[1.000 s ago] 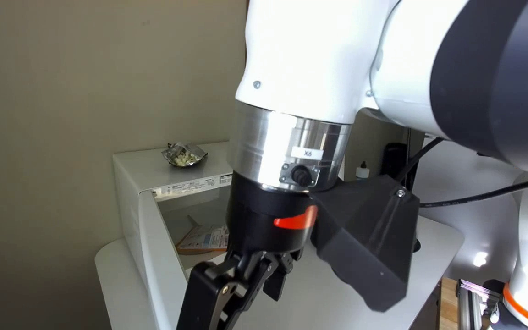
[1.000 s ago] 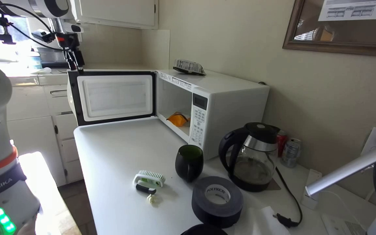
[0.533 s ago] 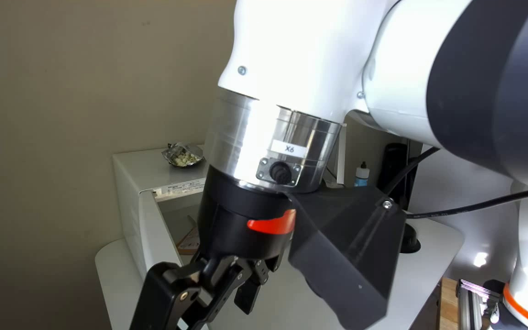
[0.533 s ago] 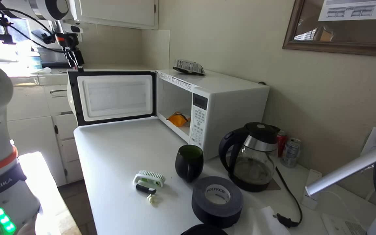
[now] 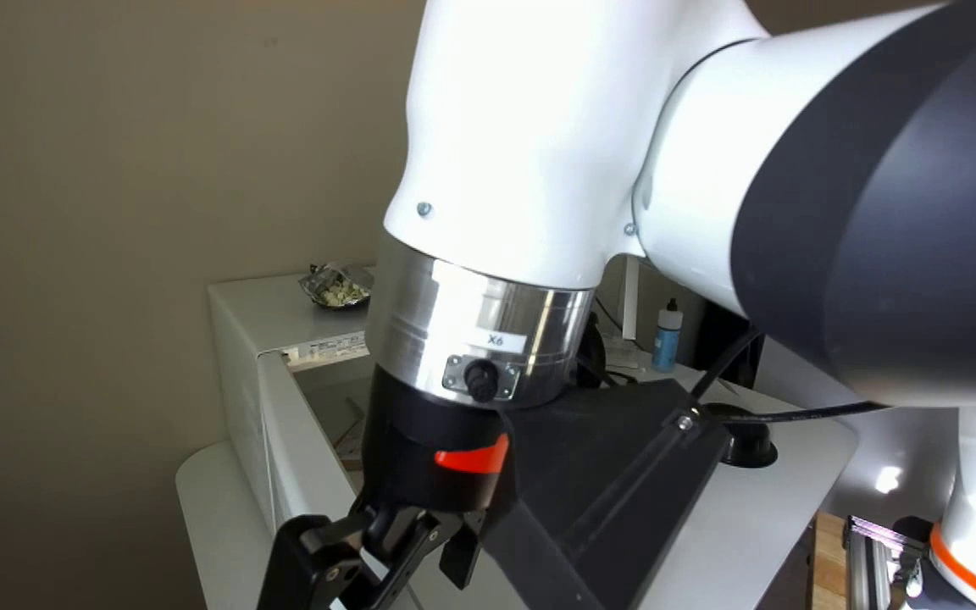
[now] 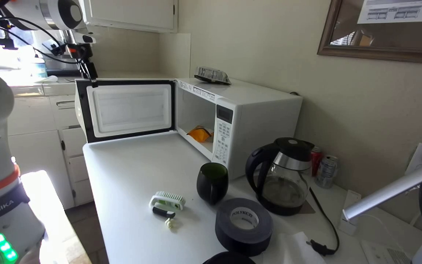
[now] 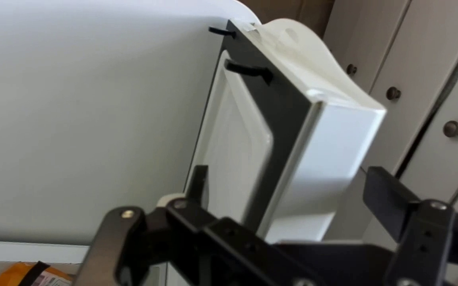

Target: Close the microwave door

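Observation:
The white microwave (image 6: 266, 117) stands against the wall in both exterior views (image 5: 263, 313). Its door (image 6: 130, 110) is swung wide open, with the black-framed inner side and latch hooks showing in the wrist view (image 7: 268, 103). My gripper (image 7: 294, 186) is open and empty. In the wrist view one finger (image 7: 199, 180) shows over the door's inner side and the other finger (image 7: 386, 198) beyond its outer side, with the door's top edge between them. In an exterior view the gripper (image 6: 89, 81) is at the door's free upper corner. Contact with the door cannot be told.
An opened foil bag (image 6: 213, 75) lies on the microwave, and an orange packet (image 6: 200, 134) is inside it. On the white table stand a dark mug (image 6: 213, 183), a kettle (image 6: 284, 179), a tape roll (image 6: 244, 227) and a brush (image 6: 167, 201). Cabinets (image 7: 424, 103) lie beyond the door.
My arm has moved toward the door's outer side and then lowered. The fingertips now overlap the door's top edge in an exterior view. The door has not visibly moved.

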